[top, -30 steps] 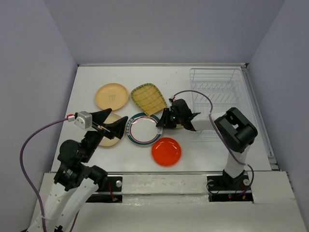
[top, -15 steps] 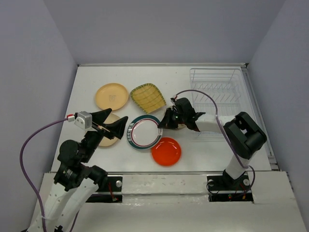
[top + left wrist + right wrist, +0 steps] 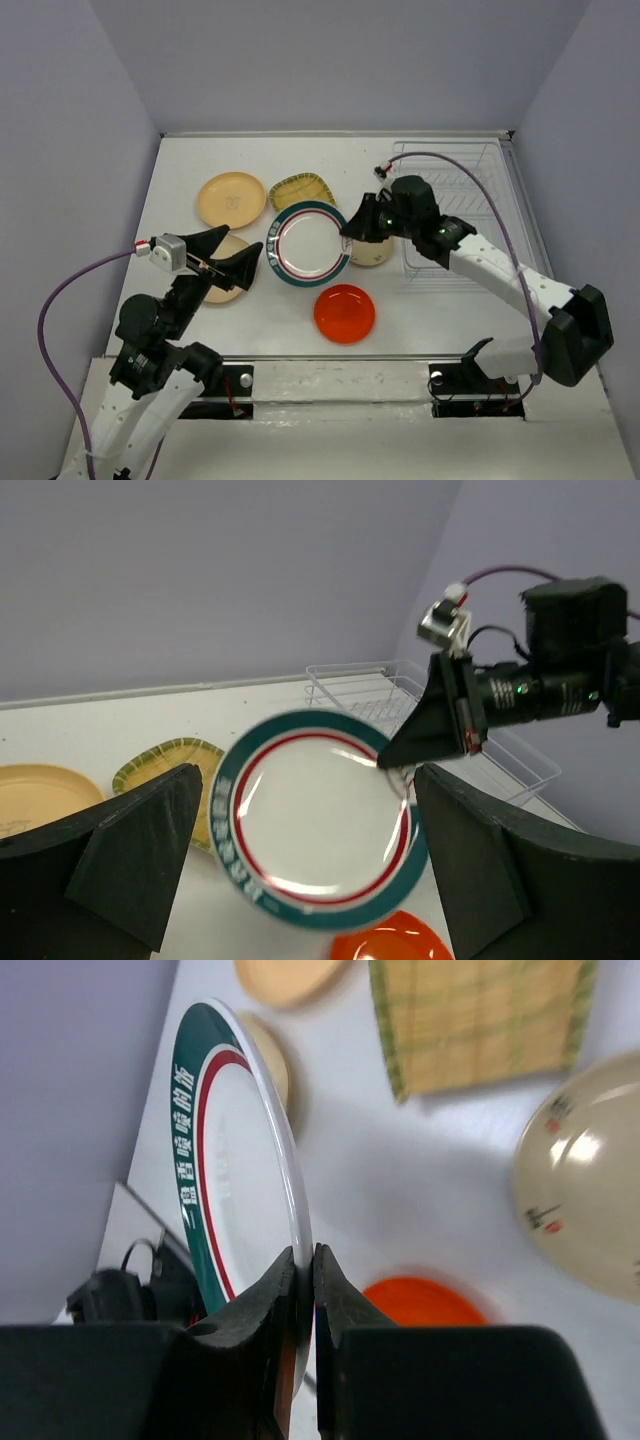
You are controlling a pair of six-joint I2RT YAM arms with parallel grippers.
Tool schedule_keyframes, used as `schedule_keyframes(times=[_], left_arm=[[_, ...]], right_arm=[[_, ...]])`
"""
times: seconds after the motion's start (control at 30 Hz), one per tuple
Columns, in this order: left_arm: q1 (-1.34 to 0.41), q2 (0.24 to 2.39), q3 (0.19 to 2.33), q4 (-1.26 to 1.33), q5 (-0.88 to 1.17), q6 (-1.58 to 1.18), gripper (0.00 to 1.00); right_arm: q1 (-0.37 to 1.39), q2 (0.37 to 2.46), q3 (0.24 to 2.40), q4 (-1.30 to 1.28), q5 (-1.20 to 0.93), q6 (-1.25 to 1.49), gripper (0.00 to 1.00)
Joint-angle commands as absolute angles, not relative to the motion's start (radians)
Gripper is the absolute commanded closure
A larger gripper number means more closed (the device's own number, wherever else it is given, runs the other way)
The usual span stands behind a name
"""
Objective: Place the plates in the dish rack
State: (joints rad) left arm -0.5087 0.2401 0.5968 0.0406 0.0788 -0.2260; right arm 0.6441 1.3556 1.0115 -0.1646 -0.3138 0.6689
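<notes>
The right gripper (image 3: 350,235) is clamping the teal-rimmed plate (image 3: 308,245) by its rim, tilted above mid-table. The dish rack (image 3: 460,190) at two o'clock is sitting empty, the orange-red plate (image 3: 345,312) and four more lying flat. The left gripper (image 3: 245,240) is hovering, jaws apart.

Rimmed plate (image 3: 308,245): white centre, thin red ring, broad teal band carrying white lettering.
Round plate (image 3: 231,199): peach, small faint emblem in the centre.
Squarish plate (image 3: 302,187): yellow-green, fine grid pattern.
Small plate (image 3: 372,255): glossy beige, a few dark and red marks.
Low plate (image 3: 344,312): glossy orange-red.
Dish rack (image 3: 470,185): silver wire.
Table (image 3: 200,160): white.
</notes>
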Motion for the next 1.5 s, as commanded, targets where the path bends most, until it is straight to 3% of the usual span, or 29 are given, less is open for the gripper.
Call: schedule_keyframes(times=[0.0,0.13,0.27,0.4,0.57,0.87,1.47], left_arm=[[-0.508,0.207,0.6,0.09,0.107,-0.221,0.01],[-0.523,0.164,0.6,0.092,0.112,-0.219,0.01],[-0.541,0.121,0.598,0.092,0.112,-0.218,0.01],[-0.56,0.074,0.601,0.084,0.092,-0.212,0.01],[-0.587,0.046,0.601,0.077,0.075,-0.209,0.01],[-0.635,0.017,0.603,0.071,0.064,-0.204,0.01],[-0.652,0.02,0.604,0.067,0.058,-0.201,0.01]], right_arm=[[0.546,1.221,1.218,-0.299,0.162,0.454,0.93],[0.412,1.207,1.319,-0.321,0.631,0.214,0.93],[0.18,1.252,1.379,-0.258,0.672,0.109,0.93],[0.124,1.308,1.4,-0.114,0.762,-0.082,0.93],[0.068,1.406,1.446,-0.025,0.772,-0.319,0.93],[0.012,1.476,1.427,0.02,0.739,-0.489,0.93],[-0.006,1.545,1.324,0.02,0.669,-0.44,0.93]])
